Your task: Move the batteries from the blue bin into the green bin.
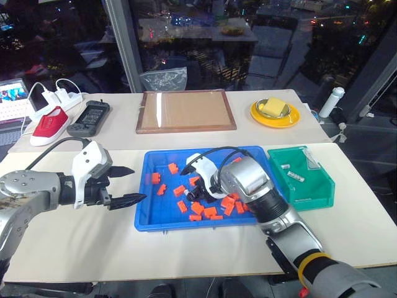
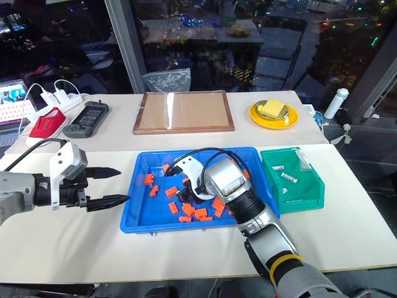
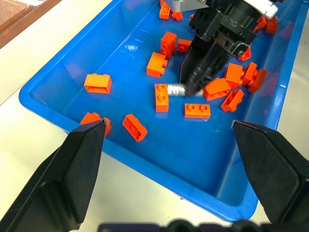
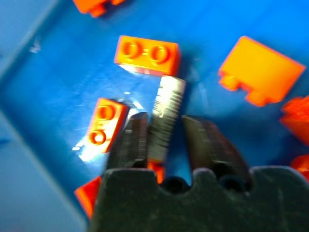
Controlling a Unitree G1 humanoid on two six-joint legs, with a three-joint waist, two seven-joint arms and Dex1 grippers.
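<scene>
The blue bin (image 1: pixel 146 211) lies in the middle of the white table, strewn with orange blocks (image 1: pixel 197 207). My right gripper (image 1: pixel 191 196) reaches down into it and is open around one end of a silvery battery (image 3: pixel 175 90) that lies on the bin floor among the blocks; the right wrist view shows the battery (image 4: pixel 164 112) between the two fingers. To the right, touching the blue bin, stands the green bin (image 1: pixel 313 192) with two batteries (image 1: pixel 297 177) inside. My left gripper (image 1: pixel 136 184) hovers open beside the blue bin's left rim, holding nothing.
Along the far side of the table lie a wooden-framed brown board (image 1: pixel 186 110), a yellow plate (image 1: pixel 275 115) with a bowl, a red shoe (image 1: pixel 49 124), a black handheld device (image 1: pixel 89 118), a white power strip (image 1: pixel 59 98) and a white bottle (image 1: pixel 331 102).
</scene>
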